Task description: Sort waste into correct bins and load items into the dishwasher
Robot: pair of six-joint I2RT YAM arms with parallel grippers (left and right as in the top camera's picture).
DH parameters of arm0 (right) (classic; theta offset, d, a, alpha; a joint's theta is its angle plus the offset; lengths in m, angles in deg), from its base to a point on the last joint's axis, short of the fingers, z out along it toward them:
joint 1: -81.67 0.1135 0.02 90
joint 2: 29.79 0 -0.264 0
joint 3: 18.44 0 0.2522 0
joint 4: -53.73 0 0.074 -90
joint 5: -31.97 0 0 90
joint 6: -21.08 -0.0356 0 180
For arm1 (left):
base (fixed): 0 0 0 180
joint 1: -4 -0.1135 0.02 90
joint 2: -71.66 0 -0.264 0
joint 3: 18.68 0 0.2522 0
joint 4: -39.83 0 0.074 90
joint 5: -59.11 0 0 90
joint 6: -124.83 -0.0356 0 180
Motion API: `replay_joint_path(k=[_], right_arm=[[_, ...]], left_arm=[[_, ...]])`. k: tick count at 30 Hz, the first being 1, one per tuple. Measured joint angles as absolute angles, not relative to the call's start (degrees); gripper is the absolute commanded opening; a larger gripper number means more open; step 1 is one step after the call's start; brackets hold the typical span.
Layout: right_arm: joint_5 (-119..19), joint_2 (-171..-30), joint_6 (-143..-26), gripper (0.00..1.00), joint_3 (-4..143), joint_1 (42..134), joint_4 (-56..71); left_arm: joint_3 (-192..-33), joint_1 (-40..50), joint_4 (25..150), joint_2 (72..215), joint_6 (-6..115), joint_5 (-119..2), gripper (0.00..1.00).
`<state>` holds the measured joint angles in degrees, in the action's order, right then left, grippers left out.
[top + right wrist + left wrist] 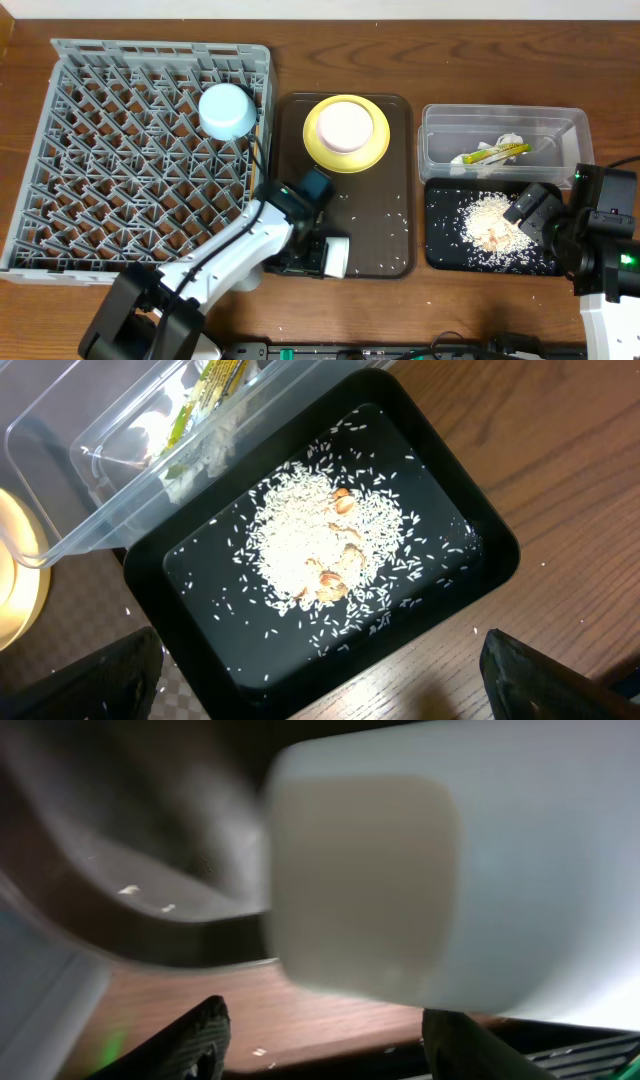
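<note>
The small white cup (337, 256) is held on its side over the front edge of the brown tray. My left gripper (316, 254) is closed on it. In the left wrist view the cup (400, 870) fills the frame just above my fingers (325, 1042). The yellow plate (372, 150) sits at the back of the tray with a pale round thing on it. The light blue bowl (227, 110) rests upside down in the grey dish rack (110, 200). My right gripper (320, 685) is open and empty over the black tray (200, 575) of rice (300, 535). No chopsticks show.
The clear tub (440, 160) behind the black tray (445, 245) holds the snack wrapper (495, 152) and white paper (510, 139). Loose rice grains (396, 218) lie on the brown tray (385, 250). Wooden table surrounds everything.
</note>
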<state>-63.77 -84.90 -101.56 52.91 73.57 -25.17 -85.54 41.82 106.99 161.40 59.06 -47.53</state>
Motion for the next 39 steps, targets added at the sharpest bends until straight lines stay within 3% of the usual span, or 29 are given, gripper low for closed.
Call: replay_joint_path(k=[6,18,24,35,39], right_arm=[[-63.79,-84.9,-101.56,0.99,52.91,73.57,-25.17],[-63.77,-84.9,-101.56,0.99,52.91,73.57,-25.17],[-63.77,-84.9,-101.56,0.99,52.91,73.57,-25.17],[-63.77,-84.9,-101.56,0.99,52.91,73.57,-25.17],[-63.79,-84.9,-101.56,0.99,52.91,73.57,-25.17]], left_arm=[[-85.54,46.17,102.25,161.4,63.17,-47.69,0.65],[-85.5,46.54,97.14,161.42,65.09,-44.63,0.68],[-85.48,46.85,101.55,161.42,68.8,-40.71,0.99],[-85.48,45.25,102.88,160.83,89.9,-37.26,0.96],[-85.48,42.15,102.08,154.64,97.61,-37.32,0.95]])
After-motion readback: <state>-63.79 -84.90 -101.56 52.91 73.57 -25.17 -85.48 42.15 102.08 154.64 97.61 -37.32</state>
